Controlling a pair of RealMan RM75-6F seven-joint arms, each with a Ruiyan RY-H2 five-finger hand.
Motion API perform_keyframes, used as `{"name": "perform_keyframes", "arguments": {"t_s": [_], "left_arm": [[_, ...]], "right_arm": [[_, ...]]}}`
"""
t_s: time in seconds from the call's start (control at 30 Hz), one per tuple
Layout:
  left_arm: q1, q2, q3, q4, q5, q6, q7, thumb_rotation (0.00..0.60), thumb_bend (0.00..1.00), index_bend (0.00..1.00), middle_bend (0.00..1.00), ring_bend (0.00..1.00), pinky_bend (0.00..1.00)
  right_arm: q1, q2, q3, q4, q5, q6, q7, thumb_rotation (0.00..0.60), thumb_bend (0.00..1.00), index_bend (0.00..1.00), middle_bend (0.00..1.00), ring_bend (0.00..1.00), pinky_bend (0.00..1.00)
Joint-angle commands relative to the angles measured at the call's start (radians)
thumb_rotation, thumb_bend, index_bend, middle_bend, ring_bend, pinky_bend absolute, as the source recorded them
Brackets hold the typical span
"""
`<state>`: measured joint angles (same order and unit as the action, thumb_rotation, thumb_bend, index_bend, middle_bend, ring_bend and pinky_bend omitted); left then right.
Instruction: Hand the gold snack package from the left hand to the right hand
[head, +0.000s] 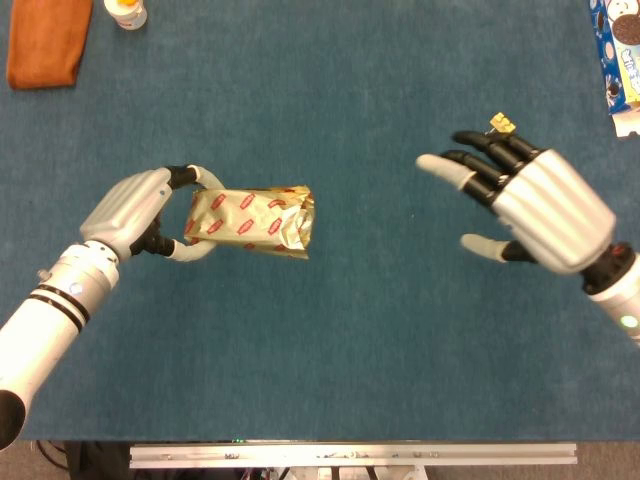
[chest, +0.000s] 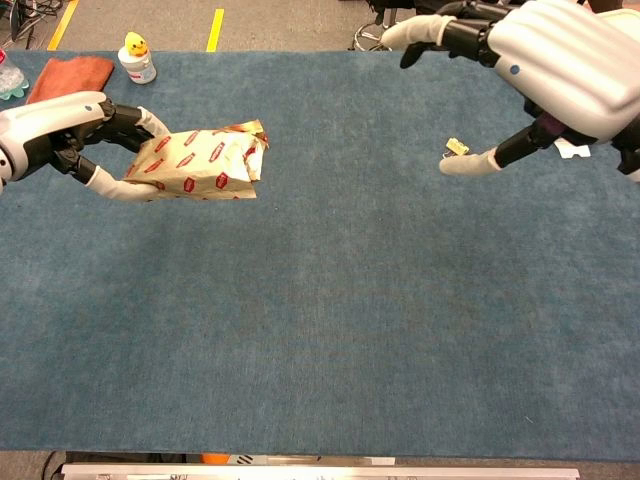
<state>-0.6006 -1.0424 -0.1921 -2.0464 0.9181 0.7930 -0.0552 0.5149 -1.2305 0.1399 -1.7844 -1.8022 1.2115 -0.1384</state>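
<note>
Each robot hand has a smooth silver-grey back, the left robot hand (head: 140, 205) and the right robot hand (head: 535, 205) alike. The fingers are black with pale tips. The left arm is white with black rings near the wrist.

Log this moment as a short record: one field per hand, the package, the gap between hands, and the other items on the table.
left hand: grips one end of the gold snack package
right hand: holds nothing, fingers spread toward the package
gap: hands apart, no contact yet
table items: binder clip, orange cloth, cookie box
</note>
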Motion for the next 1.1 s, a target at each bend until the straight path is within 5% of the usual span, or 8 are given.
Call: {"name": "perform_keyframes", "arguments": {"t_s": [0.03,1.1], "left_arm": [[-0.03,0.015,-0.014,-0.033,-0.051,-0.019,-0.01,0.6,0.34,0.58,0.28,0.21,0.18],[-0.151,0.058,-0.032,-0.112,-0.194,-0.115,-0.135,0.6,0.34,0.57,0.23,0.21,0.18]], "right_arm": [[0.026,-0.024,0.007,0.004,-0.015,-0.012,-0.016,0.6,0.01,0.2,0.24,0.12,0.23],[0.207,-0.272,0.04,0.104,0.024,-0.095,-0.186,0.6,0.01,0.26,0.23,0.09,0.19]]}}
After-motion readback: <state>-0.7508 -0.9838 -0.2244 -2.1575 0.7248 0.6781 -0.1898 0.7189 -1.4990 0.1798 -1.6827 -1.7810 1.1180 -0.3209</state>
